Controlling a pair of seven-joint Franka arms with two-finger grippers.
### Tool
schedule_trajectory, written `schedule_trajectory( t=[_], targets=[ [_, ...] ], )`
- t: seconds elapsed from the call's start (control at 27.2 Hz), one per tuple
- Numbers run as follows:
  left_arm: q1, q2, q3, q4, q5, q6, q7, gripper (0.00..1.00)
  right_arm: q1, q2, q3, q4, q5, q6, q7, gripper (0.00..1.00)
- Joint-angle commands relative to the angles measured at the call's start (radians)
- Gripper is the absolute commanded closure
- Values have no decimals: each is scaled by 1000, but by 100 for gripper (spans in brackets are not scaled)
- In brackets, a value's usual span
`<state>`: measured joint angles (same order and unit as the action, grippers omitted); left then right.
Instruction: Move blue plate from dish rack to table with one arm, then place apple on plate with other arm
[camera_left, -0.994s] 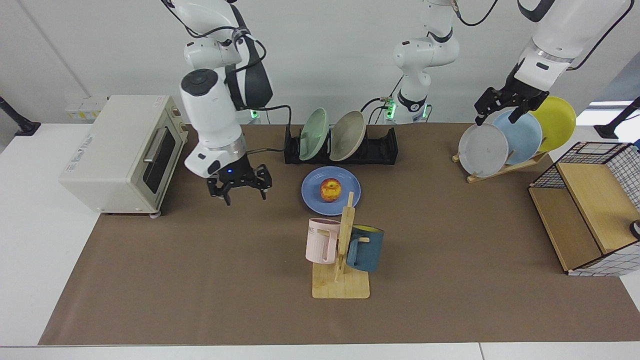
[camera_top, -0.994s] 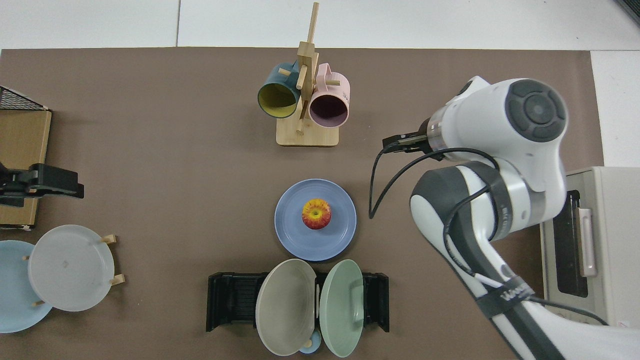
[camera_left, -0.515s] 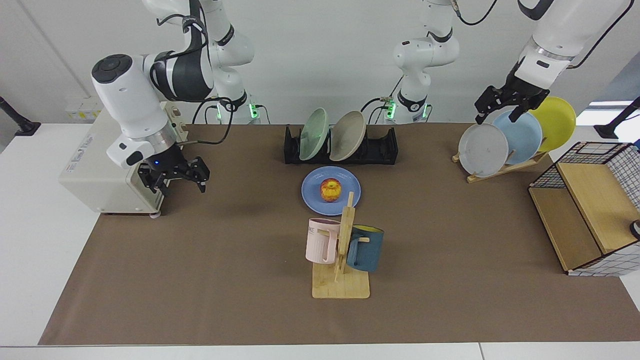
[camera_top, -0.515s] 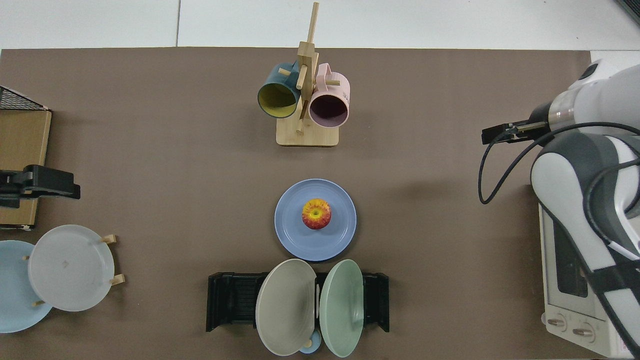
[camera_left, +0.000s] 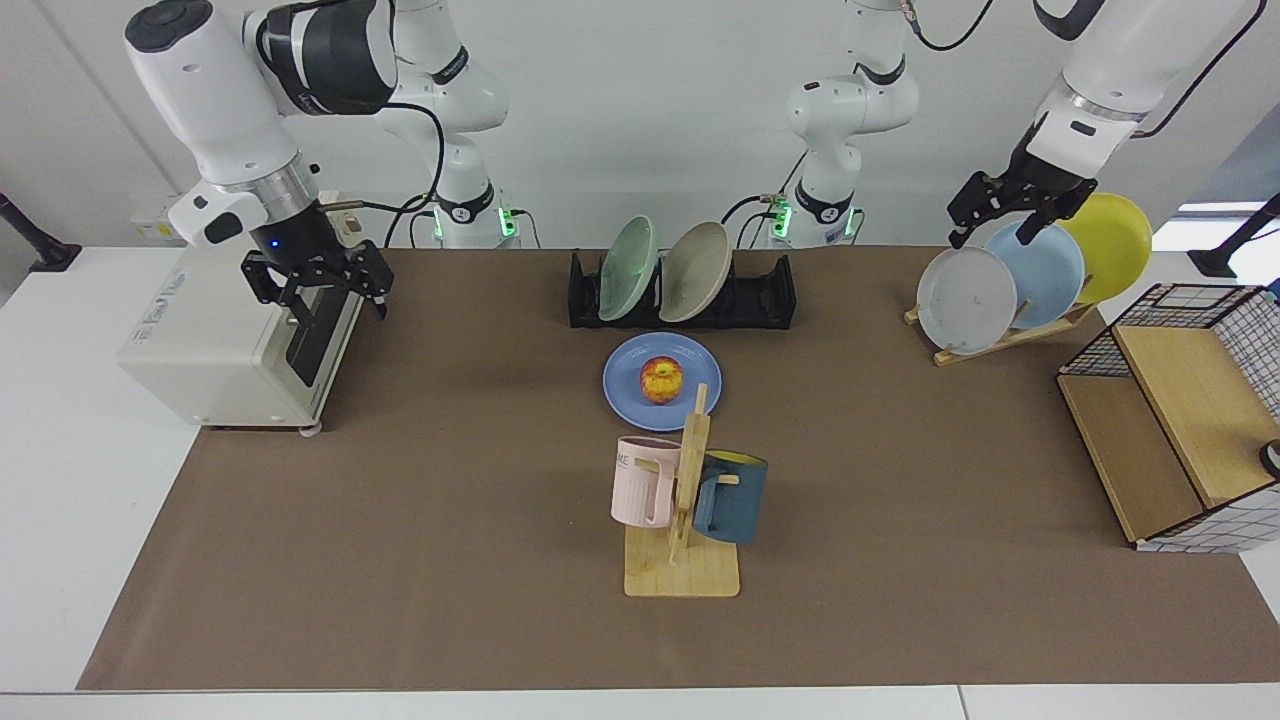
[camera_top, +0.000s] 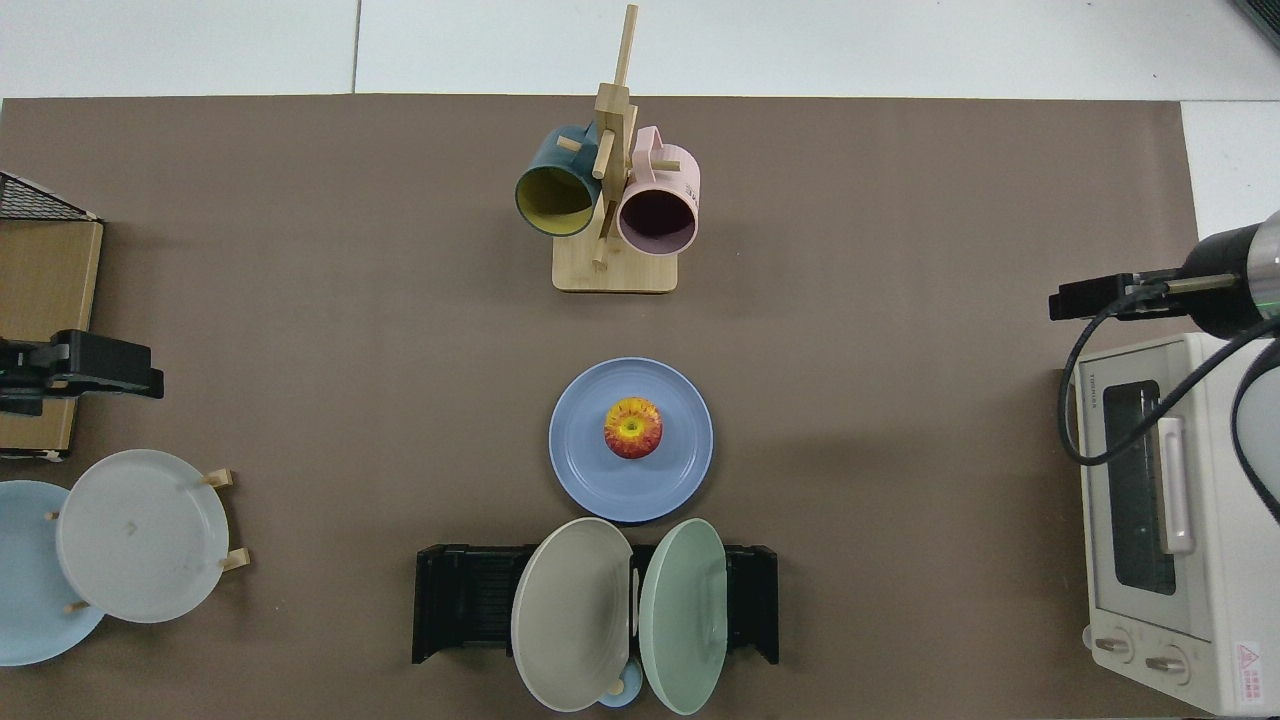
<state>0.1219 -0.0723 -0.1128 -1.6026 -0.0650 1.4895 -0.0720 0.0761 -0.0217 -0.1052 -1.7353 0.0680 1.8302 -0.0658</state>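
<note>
Near the middle of the table, the blue plate is lying flat on the brown mat, just in front of the dish rack and behind the wooden mug stand. The apple is sitting upright on the plate's centre, stem dimple facing up in the top view, with plate rim showing all around it. The black dish rack is standing toward the back edge, holding a green plate and a beige plate, both leaning on edge in its slots. A pink mug and a dark blue mug are hanging on the stand.

Toward one side edge, the right gripper is hovering in front of the toaster oven, well apart from the plate, its fingers spread wide and gripping nothing. Toward the opposite side, the left gripper is hanging above a wooden plate rack that carries a grey plate, a pale blue plate and a yellow plate; its fingers are parted and empty too. A wire basket with a wooden box is standing at that same side edge.
</note>
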Motion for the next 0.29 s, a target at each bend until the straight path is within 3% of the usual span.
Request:
schedule_trajectory(
  t=[0.0,0.26],
  targets=[
    [-8,-17,9,-16,16,0,4,0,-6,-9,12,-16,-37,-5,32,0],
    [-8,-23,9,-26,16,3,6,0,-3,-10,13,-18,-39,-6,75,0]
  ],
)
